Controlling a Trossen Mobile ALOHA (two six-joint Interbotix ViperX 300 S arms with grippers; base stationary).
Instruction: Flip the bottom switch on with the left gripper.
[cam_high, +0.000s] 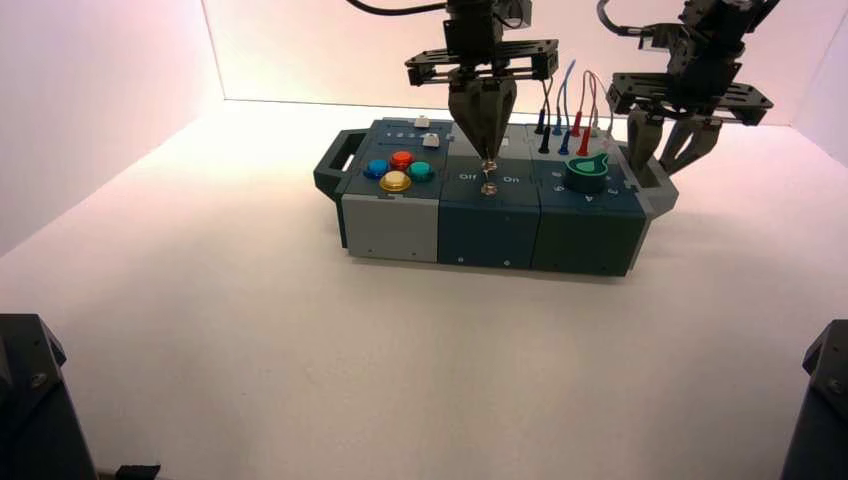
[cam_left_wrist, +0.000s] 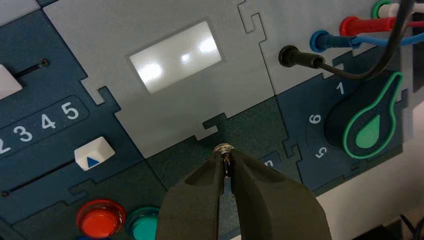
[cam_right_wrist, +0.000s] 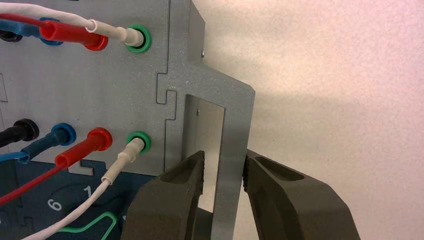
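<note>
Bottom switch (cam_high: 489, 188): silver toggle on the dark blue middle panel, near the box (cam_high: 390, 228)'s front edge, by the white Off and On; your box sits toward the far edge of the tabletop (cam_high: 400, 370).
Left hand (cam_high: 487, 157): over the middle panel, fingers drawn nearly together, tips right at the upper switch (cam_high: 489, 166). They pinch it.
Right hand (cam_high: 657, 168): parked at the box's right end, open, one finger either side of the handle (cam_right_wrist: 232, 150).
Step in hand: gripping the upper switch, by the look of it; the tips sit at the wrong toggle for a flip.
Next move: you'd want to clear the upper lever, come toward the box's front edge, set the closed tips beside the bottom lever, then push it toward On.
Watch: the toggles are close; you could knock the upper one.
</note>
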